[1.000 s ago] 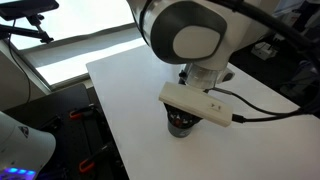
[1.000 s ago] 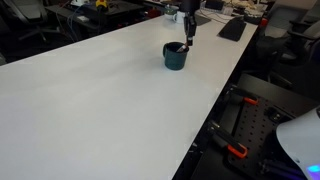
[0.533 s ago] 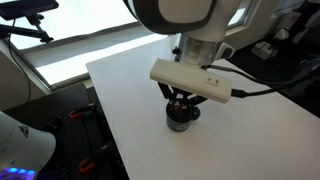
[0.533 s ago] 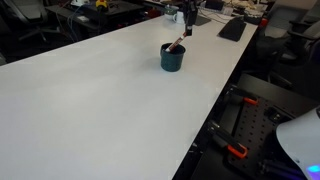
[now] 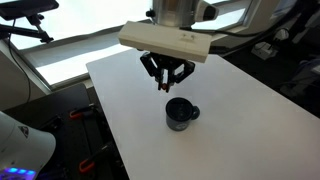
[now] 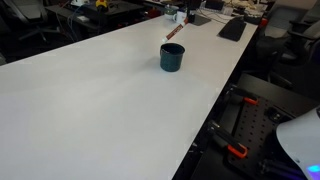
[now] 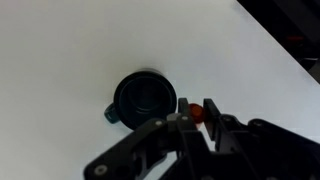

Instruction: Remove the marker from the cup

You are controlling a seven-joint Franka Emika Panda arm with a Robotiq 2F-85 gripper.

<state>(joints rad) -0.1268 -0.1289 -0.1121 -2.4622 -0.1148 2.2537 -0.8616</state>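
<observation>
The cup is a small dark teal glossy mug with a side handle, standing on the white table. It also shows in an exterior view and in the wrist view, where its mouth looks empty. My gripper hangs well above the cup and a little to one side. It is shut on the marker, whose orange-red end shows between the fingers. In an exterior view the marker hangs tilted above the cup.
The white table's edge runs well away from the cup. Desks with a keyboard and clutter stand behind the table. A black cable trails from the arm over the table.
My gripper has risen from the cup's mouth with the marker in it. The marker is now wholly out of the cup. The cup has shifted a little and turned.
</observation>
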